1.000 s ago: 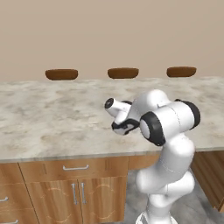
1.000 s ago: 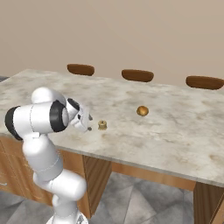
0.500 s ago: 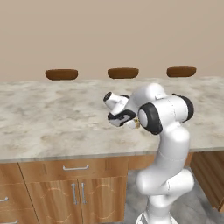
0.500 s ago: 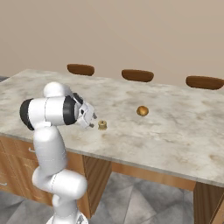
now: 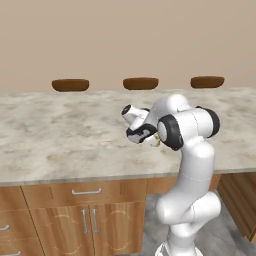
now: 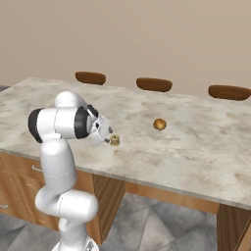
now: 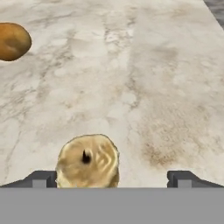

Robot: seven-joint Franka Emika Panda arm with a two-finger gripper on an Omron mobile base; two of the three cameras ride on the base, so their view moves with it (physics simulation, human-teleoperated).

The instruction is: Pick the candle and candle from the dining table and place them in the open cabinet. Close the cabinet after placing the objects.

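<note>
A short golden-tan candle (image 7: pixel 87 161) stands on the marbled dining table (image 7: pixel 166 87). It sits just ahead of my gripper (image 7: pixel 112 179), inside the gap and close to the left fingertip (image 7: pixel 41 178). The jaws are wide open and hold nothing. From the right base view, the gripper (image 6: pixel 109 137) hovers low over the table (image 6: pixel 196 147), right beside the candle (image 6: pixel 115 140). In the left base view, my hand covers most of the candle on the table (image 5: pixel 60 140). The cabinet is in view.
A small orange ball (image 6: pixel 159 124) lies further back on the table; the ball (image 7: pixel 13 41) is at the upper left in the hand view. Three brown seat tops (image 6: pixel 154 84) line the far edge. Drawers and doors (image 5: pixel 85 220) sit under the near edge.
The arm has straightened up and swung the hand forward and down toward the short candle. The jaws have stayed open, and the candle and ball have not moved.
</note>
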